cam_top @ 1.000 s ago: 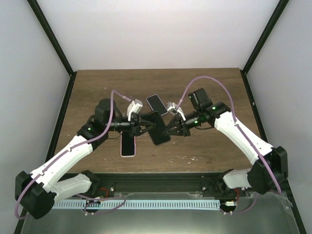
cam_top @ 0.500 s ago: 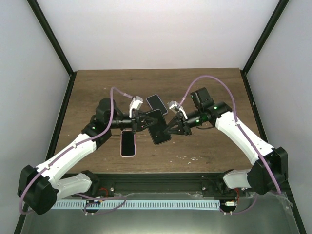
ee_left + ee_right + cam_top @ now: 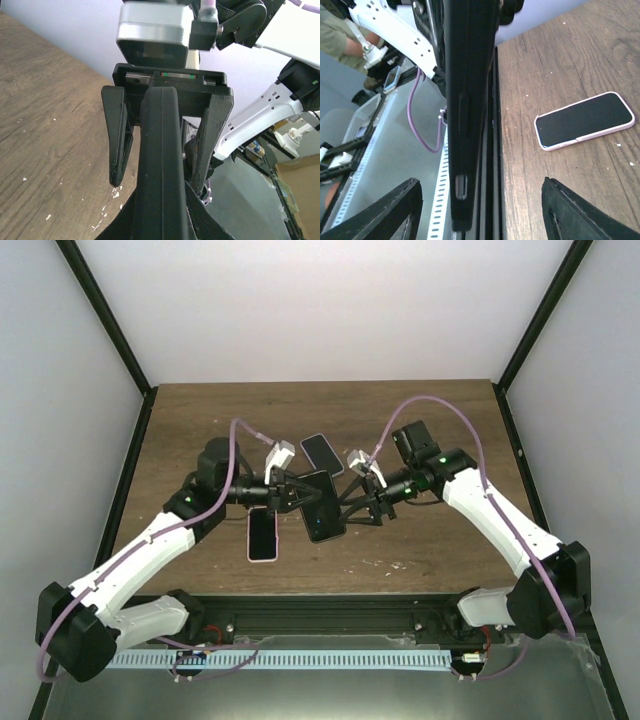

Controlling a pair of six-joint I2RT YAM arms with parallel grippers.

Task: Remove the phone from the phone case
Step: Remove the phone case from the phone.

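Observation:
A black phone case (image 3: pixel 320 505) hangs in the air over the table's middle, and I cannot tell the phone apart from it. My left gripper (image 3: pixel 290 492) is shut on its left end. In the left wrist view the phone case (image 3: pixel 160 160) runs edge-on away from my left gripper (image 3: pixel 161 222). My right gripper (image 3: pixel 358 502) stands open around the right end. In the right wrist view the phone case (image 3: pixel 465 100) shows its side buttons, and the right gripper (image 3: pixel 482 215) has its fingers (image 3: pixel 395 210) wide apart, clear of it.
A pink-cased phone (image 3: pixel 262 535) lies screen-up on the wood, below the left gripper, and shows in the right wrist view as the pink-cased phone (image 3: pixel 585 122). A second dark phone (image 3: pixel 322 450) lies behind the held case. The table's black front rail (image 3: pixel 320 615) runs along the near edge.
My left gripper closed onto the black case's left end. My right gripper then let go and opened wide. The case has shifted slightly left.

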